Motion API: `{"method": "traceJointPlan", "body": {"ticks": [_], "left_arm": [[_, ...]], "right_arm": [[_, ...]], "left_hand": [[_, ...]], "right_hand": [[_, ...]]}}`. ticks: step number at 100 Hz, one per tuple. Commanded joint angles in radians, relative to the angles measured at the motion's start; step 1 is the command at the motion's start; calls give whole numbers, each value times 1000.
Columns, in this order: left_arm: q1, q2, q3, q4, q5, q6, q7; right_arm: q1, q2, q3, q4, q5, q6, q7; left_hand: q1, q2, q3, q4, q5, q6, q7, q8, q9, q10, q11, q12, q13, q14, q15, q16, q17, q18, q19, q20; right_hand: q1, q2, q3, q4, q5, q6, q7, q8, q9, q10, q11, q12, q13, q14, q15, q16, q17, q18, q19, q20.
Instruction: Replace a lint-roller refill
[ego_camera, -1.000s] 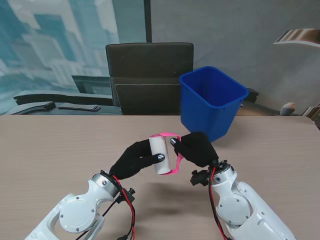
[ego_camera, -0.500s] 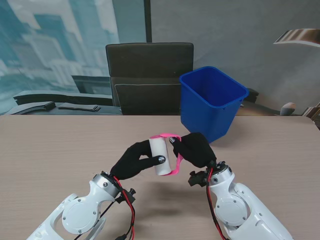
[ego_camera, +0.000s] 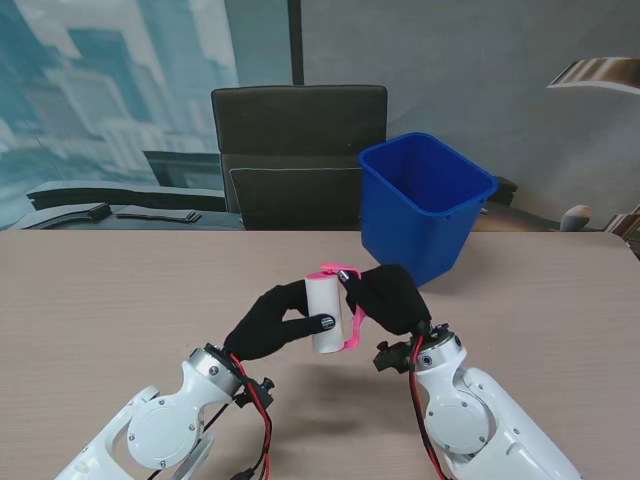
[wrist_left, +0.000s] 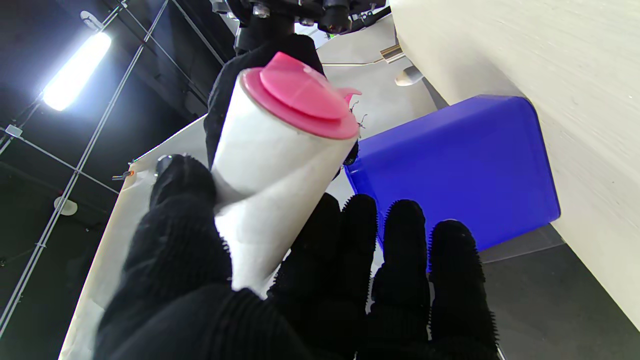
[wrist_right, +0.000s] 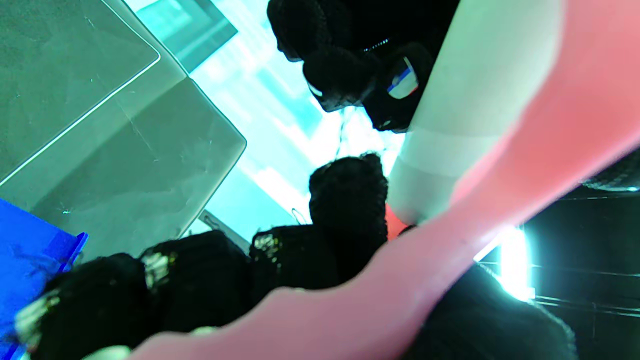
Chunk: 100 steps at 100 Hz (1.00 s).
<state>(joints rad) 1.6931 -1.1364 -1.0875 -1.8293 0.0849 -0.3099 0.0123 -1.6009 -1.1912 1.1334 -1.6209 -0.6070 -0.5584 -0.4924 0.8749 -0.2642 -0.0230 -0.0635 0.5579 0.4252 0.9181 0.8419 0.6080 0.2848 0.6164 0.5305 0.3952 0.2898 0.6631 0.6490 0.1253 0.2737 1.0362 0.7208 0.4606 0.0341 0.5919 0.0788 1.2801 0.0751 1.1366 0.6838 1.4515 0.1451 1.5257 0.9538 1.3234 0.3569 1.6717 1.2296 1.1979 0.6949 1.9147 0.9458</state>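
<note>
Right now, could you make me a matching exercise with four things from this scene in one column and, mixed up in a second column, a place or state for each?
Things:
1. white refill roll
2. blue bin
3. right hand
4. dark chair

Places or states:
A. stands on the table, farther from me, on the right
B. behind the table's far edge
C. held above the table, the left hand closed around it
D. closed on the pink handle

Pairs: 1-C, 2-A, 3-D, 4-B
</note>
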Motion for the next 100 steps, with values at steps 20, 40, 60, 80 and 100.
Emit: {"method": "traceJointPlan", "body": {"ticks": [20, 40, 60, 80, 100], "left_arm": [[7, -4, 4, -1, 10, 6, -11], [8, -5, 1, -4, 16, 8, -2], [11, -6, -5, -6, 29, 10, 5], [7, -8, -12, -1, 65, 5, 26], [-5, -10, -22, 19, 132, -34, 59]], "right_arm": [[-6, -11, 0, -19, -8, -2, -4], [-6, -11, 2, -19, -16, -3, -10], [-8, -8, 5, -18, -21, -2, -4], [-8, -3, 11, -17, -35, 5, 2], [-13, 1, 25, -20, -44, 17, 8]], "left_hand": [[151, 88, 241, 105, 64, -172, 231, 73, 28, -73, 18, 32, 24, -10, 28, 11, 0, -7, 29, 3], [153, 90, 239, 103, 64, -174, 231, 68, 27, -73, 19, 33, 23, -11, 28, 12, 0, -8, 29, 2], [154, 85, 238, 104, 64, -172, 235, 66, 29, -75, 20, 33, 24, -11, 29, 12, 3, -8, 31, 2], [96, 1, 323, 183, 87, -163, 273, 32, 45, -86, 37, 36, 44, -15, 43, 15, 19, -7, 41, -2], [27, -95, 503, 251, 112, -108, 347, -40, 101, -88, 23, 115, 84, 6, 75, 18, 64, -4, 89, -15]], "right_hand": [[42, 76, -37, -29, 53, 51, 12, -15, -2, -30, 152, 17, 0, -654, 127, 19, 34, -726, 179, -49], [11, 120, -193, -17, 43, 56, -86, -17, -3, -45, 106, 14, 0, -633, 126, -4, 29, -725, 179, -90], [33, 147, -364, -57, 13, 55, -245, 24, 2, 25, -79, -81, -3, -492, 103, -246, -4, -614, 111, -275], [10, 101, -369, -62, -94, 52, -366, 35, 3, 42, -336, -201, -7, -349, -114, -427, -49, -415, -111, -406], [-18, 73, -338, -63, -190, 58, -460, 30, -40, 67, -567, -263, -12, -244, -357, -564, -139, -291, -285, -512]]}}
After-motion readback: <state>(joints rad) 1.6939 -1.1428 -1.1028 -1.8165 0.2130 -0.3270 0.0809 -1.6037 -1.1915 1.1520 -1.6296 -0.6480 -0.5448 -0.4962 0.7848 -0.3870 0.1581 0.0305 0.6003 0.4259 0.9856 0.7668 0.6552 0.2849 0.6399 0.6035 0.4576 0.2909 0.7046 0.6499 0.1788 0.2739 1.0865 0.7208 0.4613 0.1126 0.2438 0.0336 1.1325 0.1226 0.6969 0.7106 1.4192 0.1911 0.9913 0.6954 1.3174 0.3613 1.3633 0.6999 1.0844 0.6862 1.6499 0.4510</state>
